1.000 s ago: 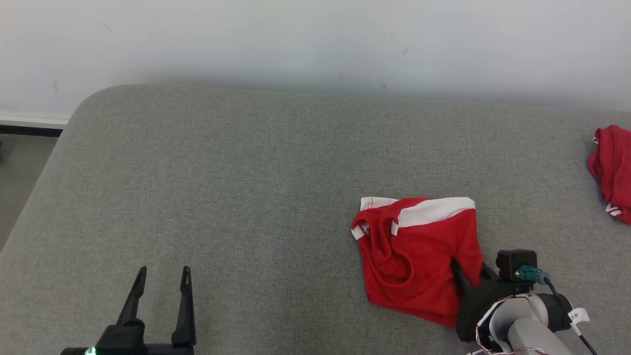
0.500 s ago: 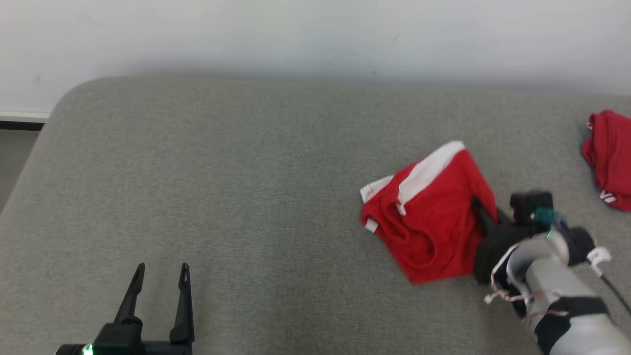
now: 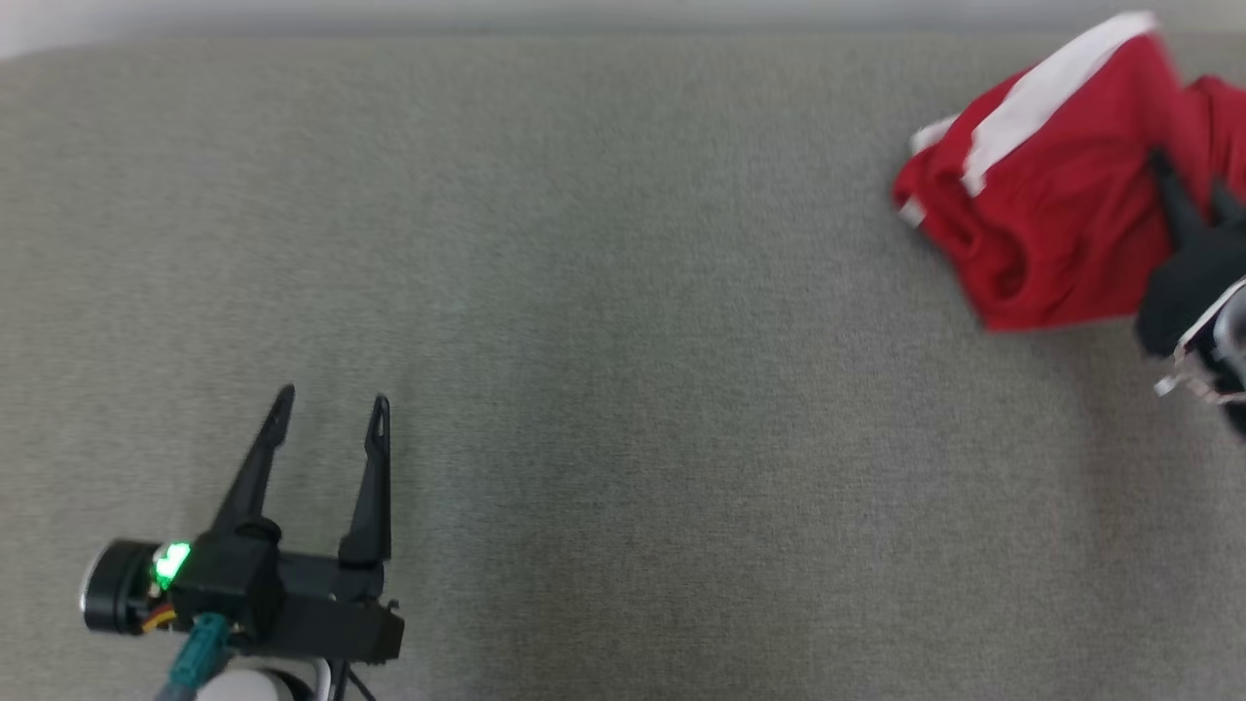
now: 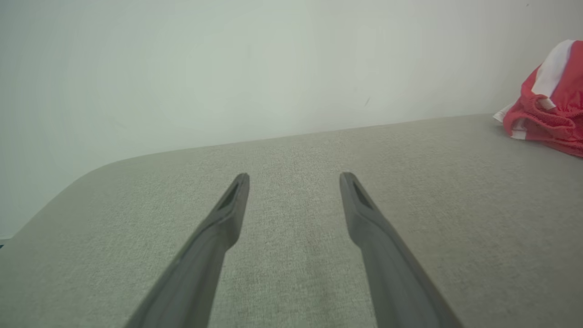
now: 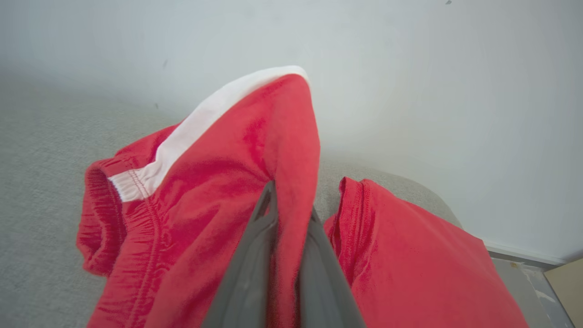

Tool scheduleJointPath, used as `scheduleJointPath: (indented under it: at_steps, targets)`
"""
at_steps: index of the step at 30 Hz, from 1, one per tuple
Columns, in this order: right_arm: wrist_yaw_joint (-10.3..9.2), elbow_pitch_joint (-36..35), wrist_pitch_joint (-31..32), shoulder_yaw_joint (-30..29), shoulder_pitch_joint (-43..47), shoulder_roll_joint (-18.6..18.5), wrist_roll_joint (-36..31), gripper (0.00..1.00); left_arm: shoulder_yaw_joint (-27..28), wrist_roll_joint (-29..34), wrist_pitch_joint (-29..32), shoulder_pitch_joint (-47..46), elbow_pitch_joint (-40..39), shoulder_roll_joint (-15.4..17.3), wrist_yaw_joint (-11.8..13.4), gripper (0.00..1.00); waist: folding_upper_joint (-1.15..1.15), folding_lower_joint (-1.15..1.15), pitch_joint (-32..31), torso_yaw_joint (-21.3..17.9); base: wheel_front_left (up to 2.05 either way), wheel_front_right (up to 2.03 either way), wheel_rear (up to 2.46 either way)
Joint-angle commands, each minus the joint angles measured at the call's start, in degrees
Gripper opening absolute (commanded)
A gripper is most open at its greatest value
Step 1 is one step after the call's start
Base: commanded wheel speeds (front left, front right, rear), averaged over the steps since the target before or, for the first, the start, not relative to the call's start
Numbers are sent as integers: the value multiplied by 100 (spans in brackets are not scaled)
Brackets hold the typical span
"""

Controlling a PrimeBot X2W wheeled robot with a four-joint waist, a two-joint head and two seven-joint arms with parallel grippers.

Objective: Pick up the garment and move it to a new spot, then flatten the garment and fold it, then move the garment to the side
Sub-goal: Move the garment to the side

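The garment (image 3: 1042,195) is a pair of red shorts with a white side stripe, bunched at the far right of the grey padded surface (image 3: 623,292). My right gripper (image 3: 1188,180) is shut on a fold of its red fabric, and one side is pulled up off the surface. In the right wrist view the fold of the garment (image 5: 205,182) rises between the closed fingers of the right gripper (image 5: 291,205). My left gripper (image 3: 331,401) stands open and empty at the lower left, far from the cloth. The left wrist view has the left gripper (image 4: 295,177) over bare surface and the garment (image 4: 546,118) at its right edge.
A second red cloth (image 5: 410,255) lies just beyond the held garment, near the surface's rounded corner; it also peeks out behind the shorts as the second red cloth (image 3: 1222,117). A pale wall (image 4: 227,68) runs along the far edge. Floor (image 5: 537,282) lies past the corner.
The right gripper has shut on the garment's edge and lifted it up and away. The head camera has shifted, so the whole picture has moved. The left gripper stays open.
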Motion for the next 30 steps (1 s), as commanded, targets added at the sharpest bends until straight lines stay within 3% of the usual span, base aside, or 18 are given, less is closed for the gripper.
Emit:
scheduleJointPath:
  at_steps: [1,14,30]
  targets:
    - [-14,-29,-7,-2,-147,-113,53,0,-1,15,-22,-151,-65,66,-36,100,-1,-1,580,-364,0,0,0]
    - [-15,48,30,-11,-949,-854,181,0,-7,335,346,-502,-1415,514,-6,100,-1,-1,1473,-1090,0,0,0]
    - [-15,856,-230,-62,-2007,-1088,-141,0,199,584,1199,-370,-2962,930,151,100,-1,-1,1984,-1453,0,0,0]
